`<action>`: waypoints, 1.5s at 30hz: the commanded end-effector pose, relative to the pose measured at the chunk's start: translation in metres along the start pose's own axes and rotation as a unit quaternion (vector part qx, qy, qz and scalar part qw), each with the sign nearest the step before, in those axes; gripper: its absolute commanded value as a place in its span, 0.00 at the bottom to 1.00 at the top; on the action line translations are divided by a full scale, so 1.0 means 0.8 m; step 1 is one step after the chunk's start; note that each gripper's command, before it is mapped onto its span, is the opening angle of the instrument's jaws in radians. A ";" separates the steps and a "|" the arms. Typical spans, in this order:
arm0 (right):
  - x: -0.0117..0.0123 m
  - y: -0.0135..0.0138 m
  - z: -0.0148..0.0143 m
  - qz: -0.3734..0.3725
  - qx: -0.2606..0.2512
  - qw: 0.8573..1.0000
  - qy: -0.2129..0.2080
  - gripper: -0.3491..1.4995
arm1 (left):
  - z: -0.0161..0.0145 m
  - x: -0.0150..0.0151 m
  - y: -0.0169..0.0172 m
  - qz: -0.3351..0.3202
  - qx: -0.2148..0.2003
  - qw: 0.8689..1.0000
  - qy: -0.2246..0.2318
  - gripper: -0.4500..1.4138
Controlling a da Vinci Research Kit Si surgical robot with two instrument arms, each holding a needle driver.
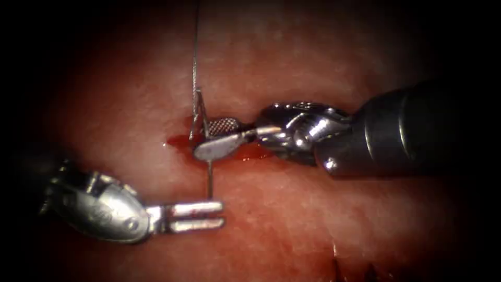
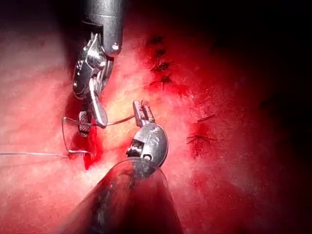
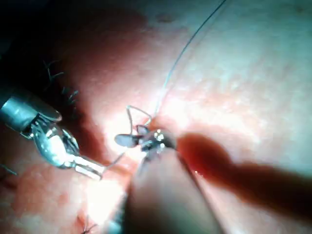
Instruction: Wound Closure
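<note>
Here, right tool sits over cut in tissue, jaws parted, nothing clamped. Needle sits above tissue between both tools, none of its curve buried. Left tool grips needle's exposed end, jaws closed on it, probably for control. Thread trails upward away from cut. Red fluid pools beside entry.

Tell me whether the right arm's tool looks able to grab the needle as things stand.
Probably yes: the right tool has open jaws either side of the needle at the cut, nothing between; the needle's far end meets the left tool.
</note>
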 end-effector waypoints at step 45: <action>0.0023 0.0032 -0.0015 -0.267 -0.063 0.957 0.091 0.00 | -0.0021 -0.0061 -0.0065 -0.213 -0.064 0.972 -0.072 0.00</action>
